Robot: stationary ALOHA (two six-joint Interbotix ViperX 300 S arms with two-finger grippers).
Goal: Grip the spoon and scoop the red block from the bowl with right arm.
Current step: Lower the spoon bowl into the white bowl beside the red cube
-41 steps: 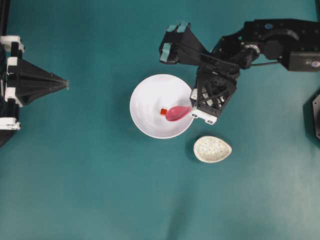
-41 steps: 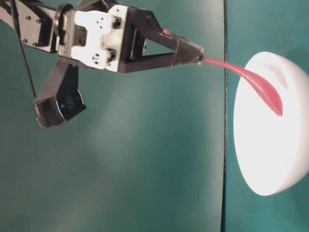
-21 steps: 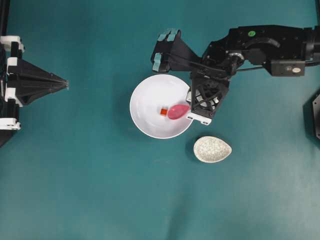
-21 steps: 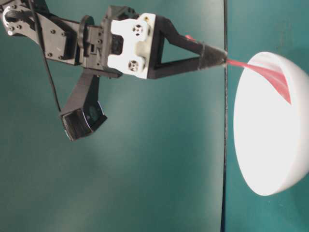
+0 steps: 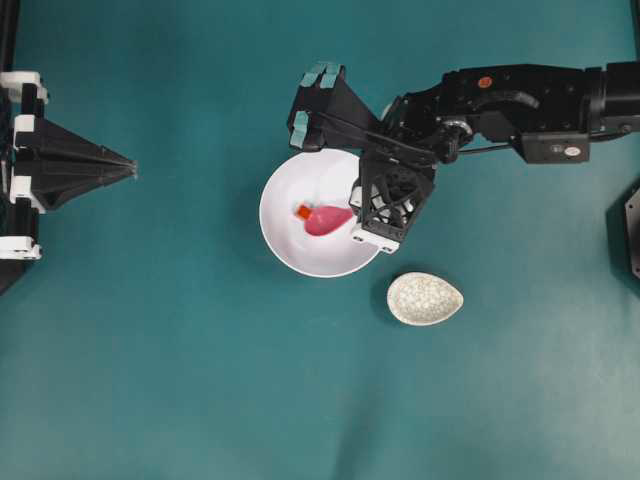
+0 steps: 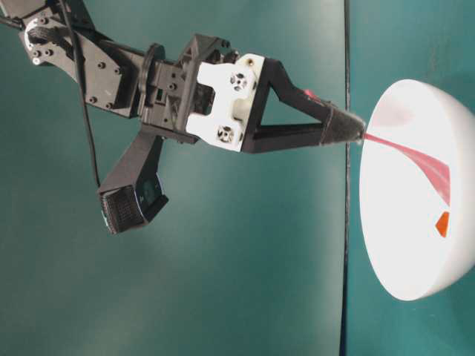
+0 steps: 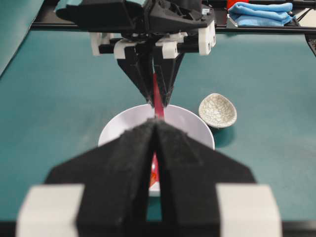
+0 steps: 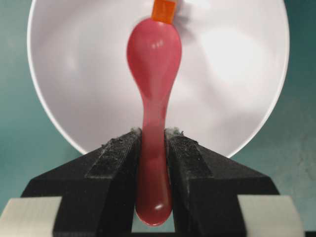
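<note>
My right arm's pointed black claw (image 8: 153,148) was clamped tight on the straight handle of the glossy pink-magenta soup spoon (image 8: 153,64), pads pinching it around its middle. The spoon's long axis ran straight out ahead of the claw into the large round white bowl (image 8: 237,74). The tiny red-orange cube (image 8: 164,11) sat directly beyond the spoon's tip, touching or just off it, on the same line. I judged a forward push along that axis, with a dip, would load it. The left claw (image 7: 157,148), fingers together and holding nothing, sat well apart.
</note>
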